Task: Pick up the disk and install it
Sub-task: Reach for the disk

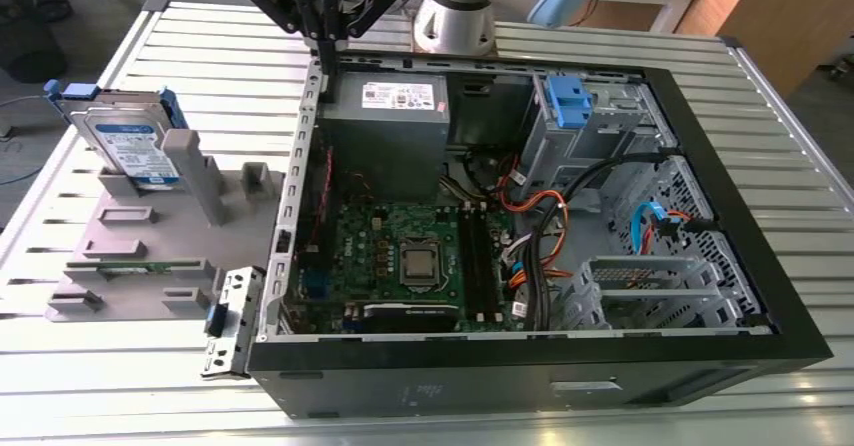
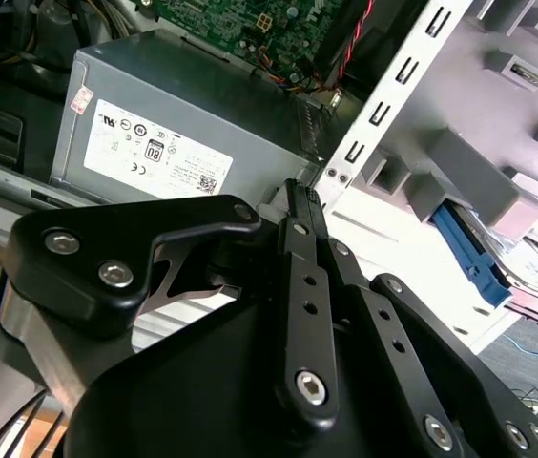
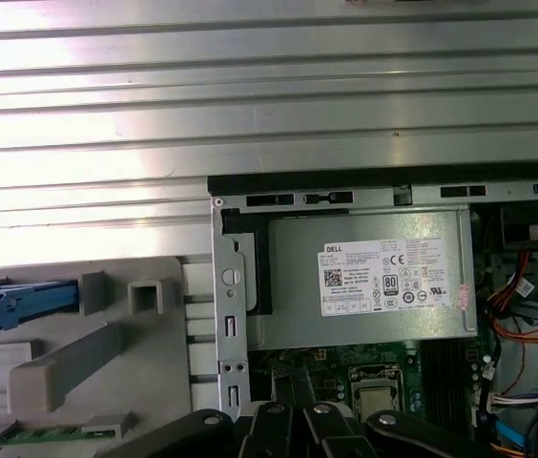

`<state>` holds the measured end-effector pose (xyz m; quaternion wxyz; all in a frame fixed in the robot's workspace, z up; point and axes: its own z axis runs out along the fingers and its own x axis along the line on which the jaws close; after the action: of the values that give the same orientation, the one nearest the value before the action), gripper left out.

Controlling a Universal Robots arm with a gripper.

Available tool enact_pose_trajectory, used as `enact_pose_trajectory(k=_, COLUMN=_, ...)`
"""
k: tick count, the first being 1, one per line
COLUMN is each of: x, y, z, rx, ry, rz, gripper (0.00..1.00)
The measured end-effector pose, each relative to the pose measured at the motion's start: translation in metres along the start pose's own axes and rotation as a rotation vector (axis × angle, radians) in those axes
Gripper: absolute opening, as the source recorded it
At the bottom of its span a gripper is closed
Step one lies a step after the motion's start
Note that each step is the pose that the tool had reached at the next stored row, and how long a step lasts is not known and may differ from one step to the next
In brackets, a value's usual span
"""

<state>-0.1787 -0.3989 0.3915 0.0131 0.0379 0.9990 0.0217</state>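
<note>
Distance is what you need to mind here: the disk [image 1: 131,148] stands on edge in the grey holder [image 1: 147,236] on the slatted metal table [image 1: 200,36], outside the open computer case [image 1: 534,366], toward the exterior view's left. Your gripper [image 1: 320,46] hangs above the case's rear wall, close to the power supply [image 1: 387,126], with its fingers closed together on nothing. From it the disk lies well apart, off to the exterior view's left and lower. The disk's long axis seems to run up out of the slot, slightly tilted, with blue rails on its side edges. Its lower end is sunk in the holder, so treat that as a judgement. A white-and-blue label covers the disk's facing side, and a white sticker with printed marks sits on the power supply.
</note>
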Motion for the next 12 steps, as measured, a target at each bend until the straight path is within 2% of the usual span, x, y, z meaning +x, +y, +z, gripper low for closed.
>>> enact_pose_trajectory(k=12, x=0.0034, y=-0.0003, z=0.0001, rx=0.0001, ry=0.0, rz=0.0, gripper=0.11)
